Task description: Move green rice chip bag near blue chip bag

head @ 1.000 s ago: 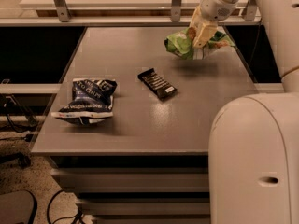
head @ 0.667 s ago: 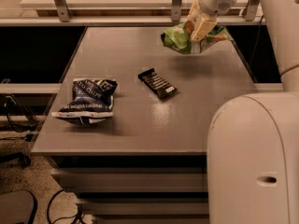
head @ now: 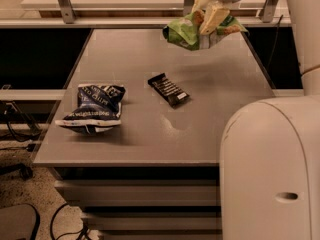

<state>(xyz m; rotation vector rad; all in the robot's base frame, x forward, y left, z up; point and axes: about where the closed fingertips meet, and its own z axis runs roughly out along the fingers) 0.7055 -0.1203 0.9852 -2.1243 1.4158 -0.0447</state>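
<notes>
One bag is off the surface: the green rice chip bag [head: 186, 33] hangs crumpled above the far-right part of the surface [head: 150, 144]. It is pinched at its upper middle by the gripper [head: 212, 15], which is at the top of the view, right of centre. The jaws look closed on the bag's top fold w/ nothing else in them, and most of the bag droops down & to either side of the pinch. Relation that matters: the blue chip bag [head: 92, 108] lies well apart from the held bag, on the near-left part of the surface, i.e. diagonally across, leftward and toward the camera from the jaws. It lies fairly flat, long axis approx. near-to-far, white band along its near edge, close to the surface's left edge. Between the two, approx. mid-surface, a small black bar wrapper [head: 168, 89] lies angled, on or just beside the straight line from the jaws to the blue bag. Judgement: carry phase, bag lifted but not yet near its target. The next move prob. needs a diagonal sweep left & nearer, high enough to pass over the wrapper, w/ set-down on the bare patch just right of the blue bag. Risk: the drooping part could brush the wrapper if lowered early.
</notes>
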